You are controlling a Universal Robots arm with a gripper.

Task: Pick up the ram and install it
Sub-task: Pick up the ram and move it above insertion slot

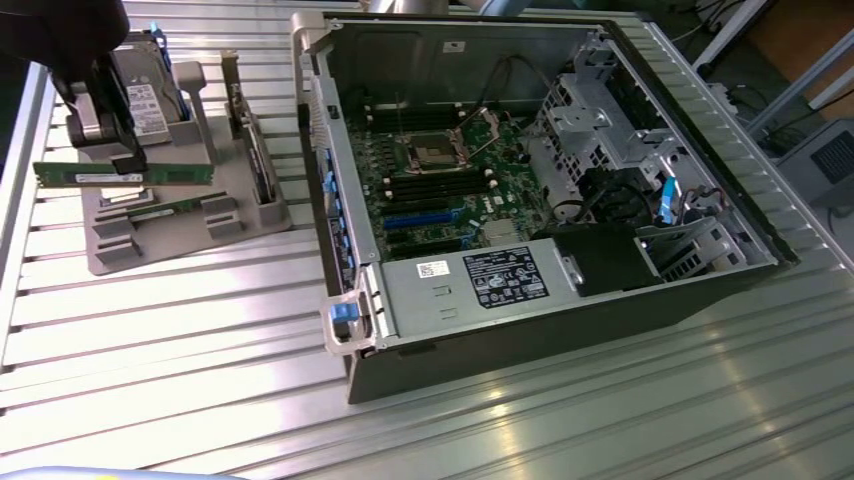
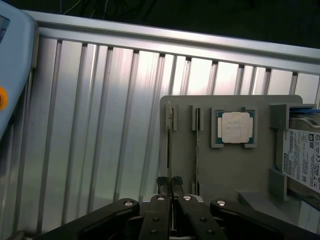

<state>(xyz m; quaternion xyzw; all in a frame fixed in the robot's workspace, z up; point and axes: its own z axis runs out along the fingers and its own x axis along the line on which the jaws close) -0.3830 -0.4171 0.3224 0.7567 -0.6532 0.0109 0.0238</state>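
My claw is clamped together on the ram, gripping its long top edge near the middle. The green stick hangs level, on edge, over the slotted blocks of the grey holder, both ends jutting free past my fingers. The hard drive stands just behind my claw, and the CPU chip sits in its pocket further along the holder. Towards the exterior view's right, a narrow strip of ribbed surface separates the holder from the near wall of the open computer case.
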